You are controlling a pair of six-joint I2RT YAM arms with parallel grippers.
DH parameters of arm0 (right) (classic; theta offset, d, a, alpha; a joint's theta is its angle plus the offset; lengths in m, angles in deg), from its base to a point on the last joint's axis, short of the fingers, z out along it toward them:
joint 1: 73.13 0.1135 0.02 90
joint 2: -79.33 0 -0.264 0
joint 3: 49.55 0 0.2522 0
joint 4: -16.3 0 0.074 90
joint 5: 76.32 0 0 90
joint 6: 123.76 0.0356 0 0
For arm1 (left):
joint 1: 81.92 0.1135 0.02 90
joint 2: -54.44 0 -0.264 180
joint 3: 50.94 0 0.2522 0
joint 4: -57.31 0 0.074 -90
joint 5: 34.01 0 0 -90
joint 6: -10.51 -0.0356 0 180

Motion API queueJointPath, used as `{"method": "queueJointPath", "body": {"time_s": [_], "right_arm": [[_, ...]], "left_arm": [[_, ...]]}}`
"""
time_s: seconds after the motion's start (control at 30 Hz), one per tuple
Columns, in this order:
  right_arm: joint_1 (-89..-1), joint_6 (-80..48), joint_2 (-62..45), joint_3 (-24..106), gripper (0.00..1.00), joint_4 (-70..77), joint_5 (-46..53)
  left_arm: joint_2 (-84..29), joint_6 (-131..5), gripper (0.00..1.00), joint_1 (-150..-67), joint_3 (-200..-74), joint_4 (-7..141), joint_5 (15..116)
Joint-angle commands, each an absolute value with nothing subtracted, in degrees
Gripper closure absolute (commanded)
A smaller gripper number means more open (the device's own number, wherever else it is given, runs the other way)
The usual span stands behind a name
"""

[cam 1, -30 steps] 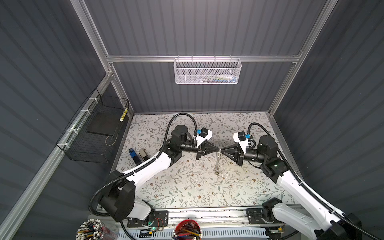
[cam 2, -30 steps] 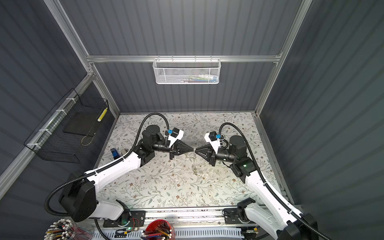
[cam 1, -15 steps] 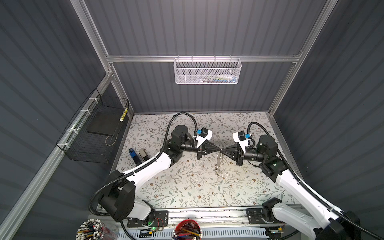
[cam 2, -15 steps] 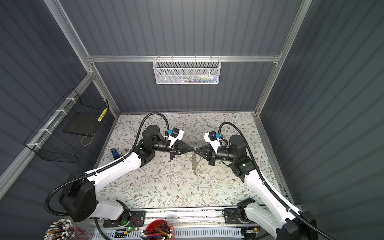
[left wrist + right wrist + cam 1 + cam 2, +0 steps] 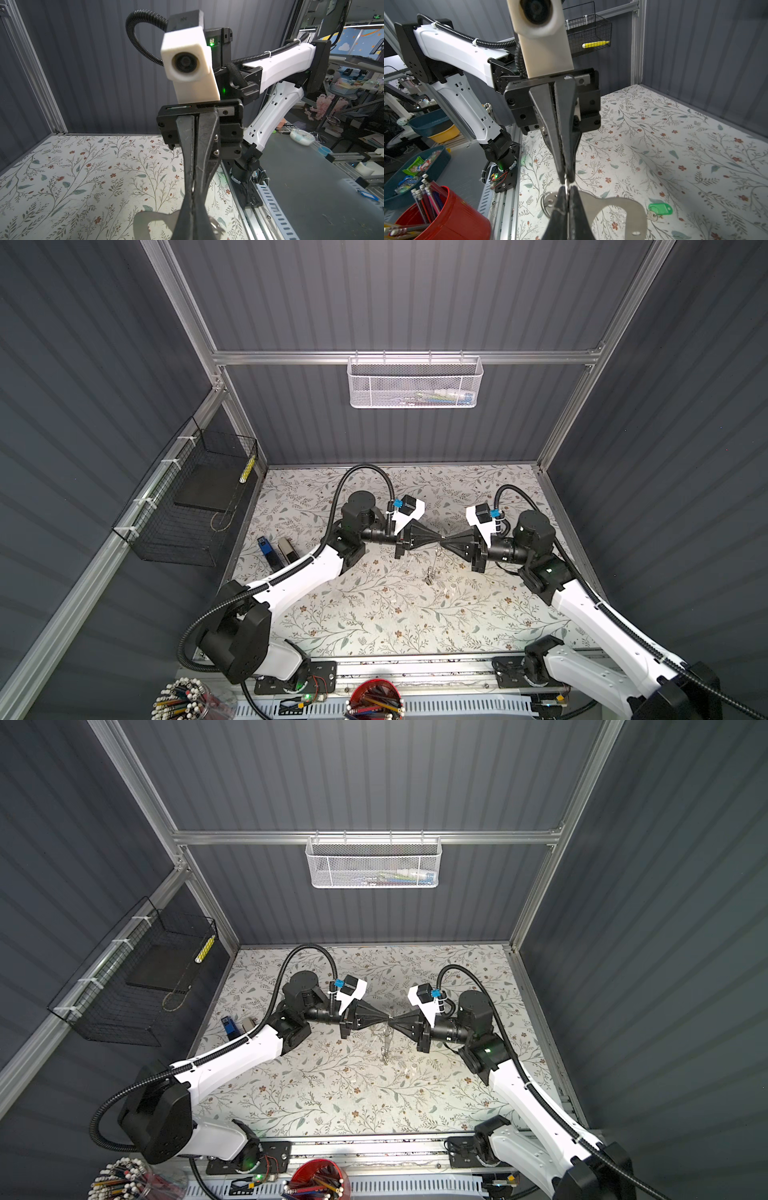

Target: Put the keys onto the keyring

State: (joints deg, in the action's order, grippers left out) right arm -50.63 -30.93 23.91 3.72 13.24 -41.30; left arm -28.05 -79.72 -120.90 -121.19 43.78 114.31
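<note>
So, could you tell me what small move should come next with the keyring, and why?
Probably open the left tool and draw it back. Both tools are shut tip to tip on the keyring, holding it above the table, while the green-tagged key lies loose there. The right tool seems able to hold the keyring alone, freeing the left to fetch the key.

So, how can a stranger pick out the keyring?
Over the floral mat, the left gripper and right gripper meet tip to tip. The keyring hangs there: a flat grey plate with a large cutout, unlike the green-tagged key lying on the mat.
</note>
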Motion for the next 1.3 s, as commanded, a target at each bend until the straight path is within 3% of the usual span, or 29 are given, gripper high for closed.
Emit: {"method": "queueJointPath", "body": {"time_s": [0.0,0.1,0.3,0.5,0.67,0.83,0.97,1.17,1.27], "right_arm": [[-50.4,-31.4,25.5,3.0,1.0,13.8,-41.5],[-50.4,-32.2,26.0,2.9,1.0,13.3,-41.3],[-50.4,-42.9,26.1,8.0,1.0,-4.9,-35.4],[-50.4,-47.6,26.3,10.1,1.0,-12.5,-30.2],[-50.4,-47.9,25.6,10.6,1.0,-14.2,-27.4],[-50.5,-48.4,25.0,11.9,1.0,-18.6,-22.6],[-50.5,-49.4,24.6,11.7,1.0,-22.1,-19.0],[-50.4,-55.7,34.6,0.3,1.0,-7.7,-20.5],[-50.4,-60.2,37.7,-4.0,1.0,-2.3,-22.0]], "left_arm": [[-27.1,-79.4,1.0,-121.2,-120.7,40.6,115.3],[-27.1,-79.7,1.0,-121.2,-120.6,41.4,114.9],[-24.2,-89.0,0.54,-120.2,-124.2,62.9,101.8],[-23.3,-87.0,0.3,-117.6,-126.5,72.6,88.5],[-26.4,-84.5,0.24,-117.4,-125.1,74.5,77.2],[-34.5,-88.6,0.25,-117.3,-129.9,84.8,76.1],[-41.5,-89.6,0.39,-117.5,-135.2,89.8,79.6],[-38.6,-91.4,0.39,-118.6,-125.8,72.3,84.1],[-39.7,-92.7,0.38,-118.6,-125.8,73.4,85.1]]}}
